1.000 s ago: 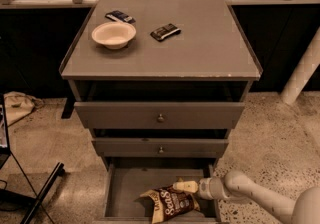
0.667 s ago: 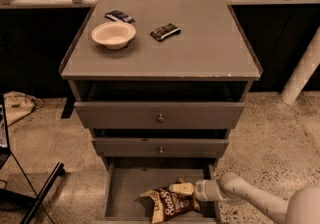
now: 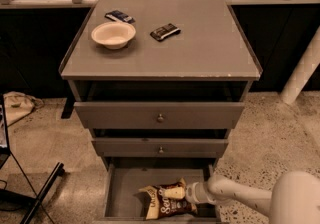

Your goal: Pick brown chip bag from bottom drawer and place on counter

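The brown chip bag [image 3: 161, 204] lies crumpled on the floor of the open bottom drawer [image 3: 125, 190], right of centre, with white lettering facing up. My gripper [image 3: 182, 193] reaches in from the lower right on a pale arm and is down at the bag's upper right end, touching or almost touching it. Above the drawers, the grey counter [image 3: 205, 50] has no bag on it.
On the counter's left half stand a white bowl [image 3: 113, 34] and two small dark wrapped bars [image 3: 120, 16] [image 3: 165, 31]. Both upper drawers [image 3: 160, 115] [image 3: 160, 147] stick out a little above the bottom one. A black stand leg [image 3: 42, 188] lies on the floor to the left.
My arm has slid a little left and down inside the drawer, bringing the gripper closer onto the bag's right end. The bag has barely moved.
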Available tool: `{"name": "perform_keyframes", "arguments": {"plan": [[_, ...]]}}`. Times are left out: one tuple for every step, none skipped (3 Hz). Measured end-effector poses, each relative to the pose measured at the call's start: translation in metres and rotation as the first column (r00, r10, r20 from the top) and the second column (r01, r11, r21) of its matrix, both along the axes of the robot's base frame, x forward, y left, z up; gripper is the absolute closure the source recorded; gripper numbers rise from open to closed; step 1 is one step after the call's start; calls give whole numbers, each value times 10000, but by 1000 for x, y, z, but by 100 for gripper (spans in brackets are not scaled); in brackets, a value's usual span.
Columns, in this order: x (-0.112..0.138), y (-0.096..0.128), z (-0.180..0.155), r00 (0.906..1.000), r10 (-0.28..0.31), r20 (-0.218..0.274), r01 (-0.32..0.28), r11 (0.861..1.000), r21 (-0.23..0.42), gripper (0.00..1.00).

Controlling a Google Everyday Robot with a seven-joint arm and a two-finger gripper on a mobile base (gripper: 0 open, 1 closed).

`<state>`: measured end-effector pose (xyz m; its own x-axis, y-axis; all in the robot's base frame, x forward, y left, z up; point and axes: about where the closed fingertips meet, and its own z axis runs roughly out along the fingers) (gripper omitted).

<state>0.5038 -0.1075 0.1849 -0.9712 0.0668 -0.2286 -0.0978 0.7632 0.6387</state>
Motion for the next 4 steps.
{"name": "perform_keyframes", "arguments": {"plan": [[-13,7,-20,9994,320,-102,-331,9894,-1413,0],[-7,9,-33,9990,352,283,-283,9757,-2171,10],[-3,9,-32,9988,312,384,-221,9757,-2182,34],[-3,9,-32,9988,312,384,-221,9757,-2182,57]]}}
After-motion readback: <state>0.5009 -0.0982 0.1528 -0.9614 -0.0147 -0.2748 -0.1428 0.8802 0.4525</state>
